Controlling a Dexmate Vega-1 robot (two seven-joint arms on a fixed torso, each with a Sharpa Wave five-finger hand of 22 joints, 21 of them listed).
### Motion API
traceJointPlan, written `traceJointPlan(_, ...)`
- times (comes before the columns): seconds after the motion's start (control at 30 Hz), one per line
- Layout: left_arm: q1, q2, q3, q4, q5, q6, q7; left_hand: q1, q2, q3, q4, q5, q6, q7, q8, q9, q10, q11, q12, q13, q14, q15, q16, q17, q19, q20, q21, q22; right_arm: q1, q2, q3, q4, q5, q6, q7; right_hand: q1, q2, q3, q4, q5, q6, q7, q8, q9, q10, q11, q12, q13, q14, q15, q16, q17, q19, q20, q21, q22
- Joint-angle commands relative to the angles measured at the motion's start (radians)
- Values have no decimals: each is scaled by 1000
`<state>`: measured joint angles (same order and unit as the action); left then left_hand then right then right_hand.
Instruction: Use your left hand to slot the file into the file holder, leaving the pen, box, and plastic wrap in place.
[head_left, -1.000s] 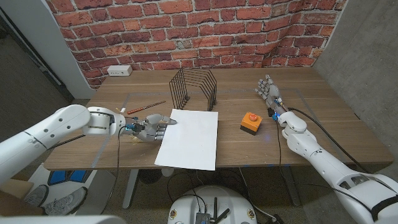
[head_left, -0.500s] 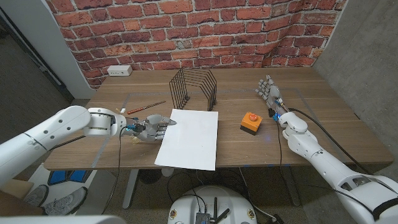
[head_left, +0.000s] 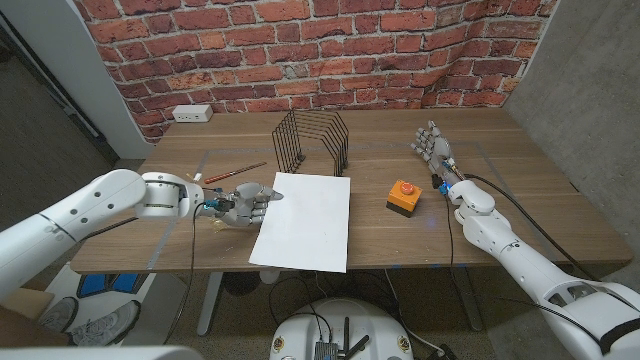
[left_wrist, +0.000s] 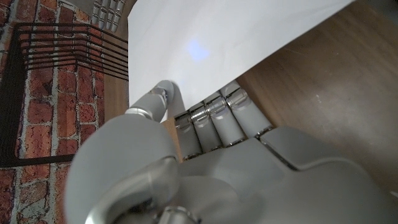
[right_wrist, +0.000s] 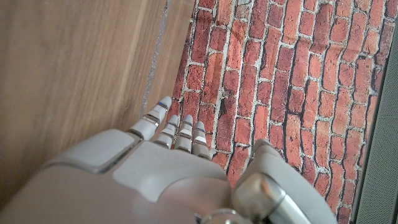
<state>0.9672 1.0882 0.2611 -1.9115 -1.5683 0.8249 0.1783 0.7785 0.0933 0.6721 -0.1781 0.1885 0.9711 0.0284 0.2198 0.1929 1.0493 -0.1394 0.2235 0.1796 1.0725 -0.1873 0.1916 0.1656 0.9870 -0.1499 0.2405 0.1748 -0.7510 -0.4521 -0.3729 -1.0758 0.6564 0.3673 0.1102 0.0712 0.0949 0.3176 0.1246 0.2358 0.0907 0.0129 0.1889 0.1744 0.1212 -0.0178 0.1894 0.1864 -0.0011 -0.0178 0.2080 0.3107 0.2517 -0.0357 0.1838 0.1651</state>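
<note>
Two things flank the file (head_left: 303, 221): pen (head_left: 236, 172) and orange box (head_left: 402, 196); left hand (head_left: 243, 204) pinches its edge.

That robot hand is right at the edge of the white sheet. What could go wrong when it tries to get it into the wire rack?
The file is thin and is held above the table, and the left robot hand seems to have only its edge, so it may slip or bend. Its near end overhangs the table edge, so if let go it could slide off. The pen lies close behind the hand, beside the file holder, and could get knocked.
</note>
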Motion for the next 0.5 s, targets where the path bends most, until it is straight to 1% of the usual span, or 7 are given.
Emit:
traceJointPlan(0.03,-22,4,10,-11,11,7,14,0,9,12,0,1,14,-1,7,4,12,-1,3,2,12,-37,-4,3,12,-37,8,6,5,1,1,9,3,5,7,-9,35,10,-3,-5,7,0,0,2,5,2,1,0,-2,0,5,2,11,2,5,2)
traceJointPlan(0.1,-27,5,11,-13,18,7,8,-4,11,13,3,0,16,-5,6,4,14,-5,2,2,16,-35,-4,3,12,-38,8,6,5,1,2,10,4,6,9,-10,35,10,-2,-5,8,-1,0,2,5,1,1,0,-2,0,5,2,11,2,5,2)
traceJointPlan(0.23,-41,10,17,-19,37,11,-2,-11,14,13,8,-2,17,-3,4,5,15,-2,0,2,18,-33,-4,3,12,-37,7,6,5,1,2,10,4,7,10,-9,35,11,-3,-5,8,0,0,2,5,2,2,0,-1,0,5,1,11,2,5,2)
traceJointPlan(0.3,-41,10,16,-23,39,9,0,-12,15,14,8,-2,20,-7,5,5,17,-4,-1,2,18,-35,-6,3,12,-37,7,6,3,-1,3,9,5,7,11,-10,35,11,-3,-5,8,0,0,2,5,2,2,0,-1,0,5,1,11,2,5,2)
traceJointPlan(0.47,-41,14,16,-26,52,5,-15,-14,19,18,8,-2,20,-6,3,5,18,-1,-4,2,18,-36,-8,3,7,-35,5,7,2,-2,5,8,7,9,14,-10,34,12,-2,-5,8,0,0,2,5,2,2,0,-1,0,5,1,12,2,5,2)
traceJointPlan(0.5,-41,14,15,-26,52,5,-15,-15,19,19,7,-2,21,-7,2,5,19,-3,-5,3,18,-37,-8,3,9,-36,6,7,2,-2,5,8,7,9,14,-10,35,12,-2,-5,8,0,0,2,5,1,2,0,0,1,5,1,11,2,5,2)
